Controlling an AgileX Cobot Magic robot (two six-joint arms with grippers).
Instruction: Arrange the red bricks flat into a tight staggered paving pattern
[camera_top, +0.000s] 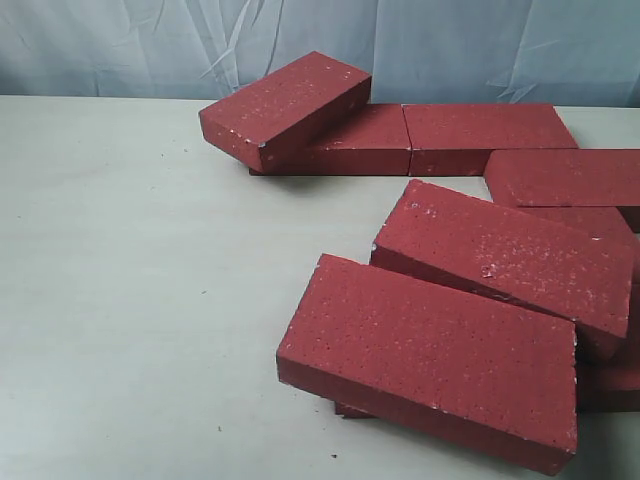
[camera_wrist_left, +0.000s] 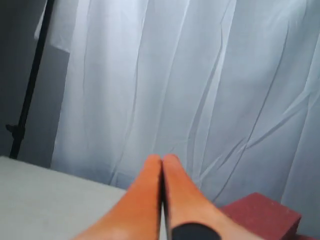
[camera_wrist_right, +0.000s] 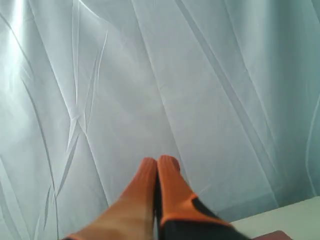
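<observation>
1. The red bricks (camera_top: 600, 385) lie in a loose, partly stacked cluster on the right half of the pale table (camera_top: 120, 300) in the exterior view. Several overlap or tilt.
2. Front brick (camera_top: 430, 360): nearest the camera and raised off the table. It rests on another brick, of which only a small part shows under its near edge.
3. Middle brick (camera_top: 510, 255): just behind the front brick, tilted, lying over further bricks at the right edge of the view.
4. Rear row: the left flat brick (camera_top: 360, 145) and the right flat brick (camera_top: 490, 135) lie end to end, touching, near the curtain (camera_top: 480, 50).
5. Tilted rear brick (camera_top: 285, 105): rests askew on the left flat brick, with one end overhanging it.
6. Right-edge brick (camera_top: 570, 175): flat, just in front of the right flat brick, and cut off by the frame.
7. Left gripper (camera_wrist_left: 161, 159): the orange fingers (camera_wrist_left: 145, 195) are pressed together along their length with nothing between them. It points toward the white curtain. One brick corner (camera_wrist_left: 260, 215) shows near it, and a black stand pole (camera_wrist_left: 30, 85) is off to the side.
8. Right gripper (camera_wrist_right: 158, 161): its fingers are likewise pressed fully together and hold nothing. It faces the curtain, and a table corner (camera_wrist_right: 280, 220) shows beside it.
</observation>
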